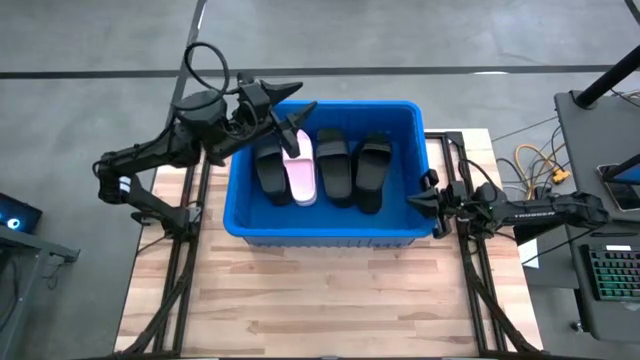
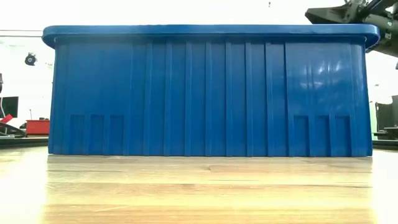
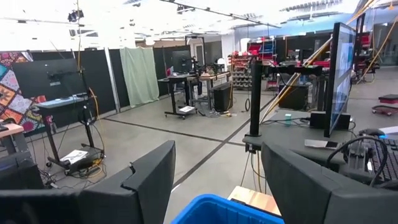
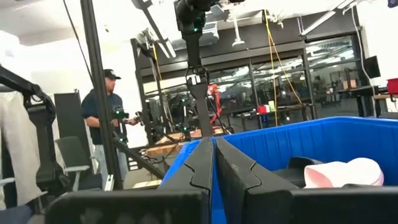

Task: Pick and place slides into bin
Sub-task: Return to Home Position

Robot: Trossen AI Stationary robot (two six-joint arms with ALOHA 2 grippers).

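Note:
The blue bin stands mid-table and fills the low view. Inside it lie three black slides and a pale pink slide, side by side on the floor. My left gripper hovers open and empty above the bin's far left corner; its wrist view looks level into the room over the bin's rim. My right gripper is shut with nothing in it, by the bin's right rim, pointing across the bin toward the pink slide.
The bare wooden tabletop stretches in front of the bin. A keyboard and cables lie to the right of the table. A person stands in the room beyond the table's left side.

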